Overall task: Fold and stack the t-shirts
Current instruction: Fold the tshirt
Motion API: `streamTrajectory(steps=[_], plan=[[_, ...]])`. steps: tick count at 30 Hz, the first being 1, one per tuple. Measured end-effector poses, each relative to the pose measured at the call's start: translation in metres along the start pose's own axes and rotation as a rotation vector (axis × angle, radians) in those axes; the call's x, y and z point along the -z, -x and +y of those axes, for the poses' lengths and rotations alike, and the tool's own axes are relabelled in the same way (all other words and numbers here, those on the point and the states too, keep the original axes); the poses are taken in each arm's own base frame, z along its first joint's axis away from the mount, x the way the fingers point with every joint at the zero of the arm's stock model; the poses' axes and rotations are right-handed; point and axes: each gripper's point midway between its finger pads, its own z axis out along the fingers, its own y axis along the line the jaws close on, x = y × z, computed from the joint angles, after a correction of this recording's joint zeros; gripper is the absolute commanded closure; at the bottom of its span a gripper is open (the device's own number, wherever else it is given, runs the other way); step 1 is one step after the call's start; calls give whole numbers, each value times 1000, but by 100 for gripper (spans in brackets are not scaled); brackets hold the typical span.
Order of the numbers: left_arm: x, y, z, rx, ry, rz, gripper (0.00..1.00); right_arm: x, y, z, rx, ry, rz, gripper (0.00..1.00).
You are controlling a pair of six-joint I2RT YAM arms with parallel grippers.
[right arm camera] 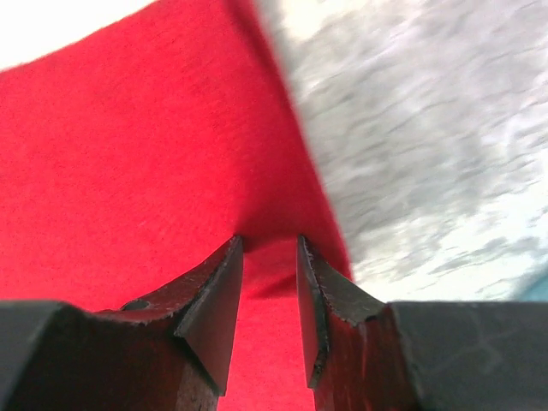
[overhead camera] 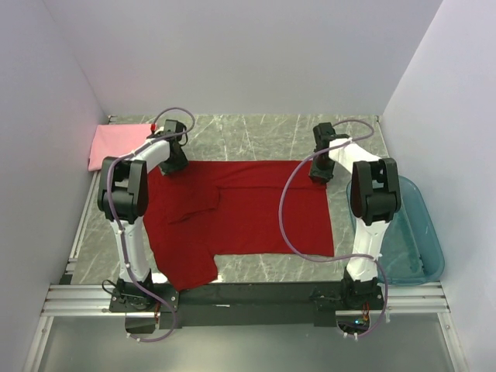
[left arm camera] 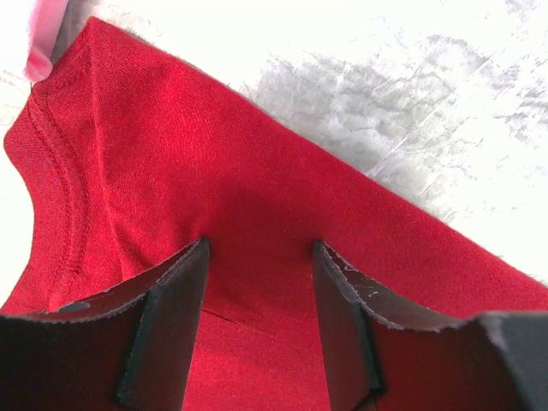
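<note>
Along the far edge of the red t-shirt [overhead camera: 248, 209], left end effector [left arm camera: 260, 244] sits released, right end effector [right arm camera: 270, 240] near-closed, grasp unclear; both want equal bites before folding.

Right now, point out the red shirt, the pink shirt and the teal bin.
red shirt [overhead camera: 256, 209]: top external view, middle of its spread body.
pink shirt [overhead camera: 116, 143]: top external view, centre of the cloth.
teal bin [overhead camera: 411, 248]: top external view, bare floor inside it.
</note>
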Motion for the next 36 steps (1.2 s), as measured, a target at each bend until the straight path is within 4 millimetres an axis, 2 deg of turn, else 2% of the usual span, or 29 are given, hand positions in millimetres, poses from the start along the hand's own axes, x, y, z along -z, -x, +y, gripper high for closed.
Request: streamTrajectory(steps=[7, 18, 21, 24, 27, 31, 33, 36], plan=[[-5, 10, -12, 31, -24, 25, 35, -9, 23, -18, -39, -22, 16, 62], [-12, 36, -46, 87, -115, 27, 18, -20, 68, -15, -34, -24, -23, 62], [-11, 40, -46, 101, -118, 21, 9, -19, 72, -17, -34, -27, -37, 58], [-5, 45, -40, 116, -114, 5, 8, -9, 73, -18, -39, -11, -51, 53], [20, 52, -26, 134, -105, -33, 8, 21, 76, -15, -43, 24, -92, 47], [91, 69, 1, 195, -128, -141, 10, 88, 75, -11, -54, 105, -204, 40], [128, 69, 18, 235, -152, -198, 12, 121, 60, -6, -50, 154, -252, 37], [172, 51, 47, 282, -181, -263, 16, 151, 24, 7, -9, 221, -279, 36]])
